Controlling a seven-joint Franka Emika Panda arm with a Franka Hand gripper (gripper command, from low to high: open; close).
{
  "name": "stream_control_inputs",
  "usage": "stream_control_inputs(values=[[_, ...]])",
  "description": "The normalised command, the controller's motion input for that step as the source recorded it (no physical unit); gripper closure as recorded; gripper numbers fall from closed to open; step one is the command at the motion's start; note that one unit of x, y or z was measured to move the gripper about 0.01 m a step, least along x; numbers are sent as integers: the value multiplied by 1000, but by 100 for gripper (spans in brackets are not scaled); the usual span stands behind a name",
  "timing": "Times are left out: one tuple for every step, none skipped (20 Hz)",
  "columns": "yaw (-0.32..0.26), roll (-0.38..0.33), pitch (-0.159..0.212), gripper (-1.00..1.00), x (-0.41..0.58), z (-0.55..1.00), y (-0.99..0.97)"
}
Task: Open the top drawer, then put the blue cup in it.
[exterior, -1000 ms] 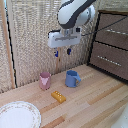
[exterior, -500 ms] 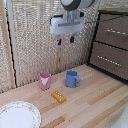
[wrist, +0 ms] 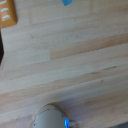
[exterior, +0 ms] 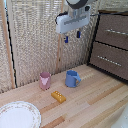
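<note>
Running behind the scene as a backdrop of pale woven matting (exterior: 35,35), with a light wooden counter (exterior: 90,100) of smooth jointed planks in front. Hanging high above the counter: the claw (exterior: 72,36), two short blue-tipped fingers (exterior: 66,39) parted and gripping nothing. Sitting on the counter below, upright and glossy, the blue cup (exterior: 72,78), side handle turned toward the exterior view's right. Standing just beside it, toward the exterior view's left, a small pink cup (exterior: 45,80). Lying near both, a flat orange block (exterior: 58,96) with pale marks. Resting at the near corner, a round white plate (exterior: 17,115) with a patterned rim. Staying closed on the exterior view's right, the top drawer (exterior: 116,31), dark brown wood with a slim silver bar handle, above a similar lower drawer (exterior: 108,60).
</note>
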Motion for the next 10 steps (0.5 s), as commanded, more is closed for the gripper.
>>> stream_control_inputs(values=[[140,-344,-58,-100,-51,0,-260],[137,-348,-72,-100,-20,0,-260],[135,-349,-90,-100,0,0,-257],[126,-354,-104,-100,0,-9,-251],[119,-360,-105,-100,0,-26,-251],[110,-363,-108,-100,0,-43,-257],[102,-368,-107,-100,0,-54,-263],[96,-372,-107,-100,17,-66,-266],[91,-375,-103,-100,29,-71,-269],[77,-375,-99,-100,71,-86,-277]])
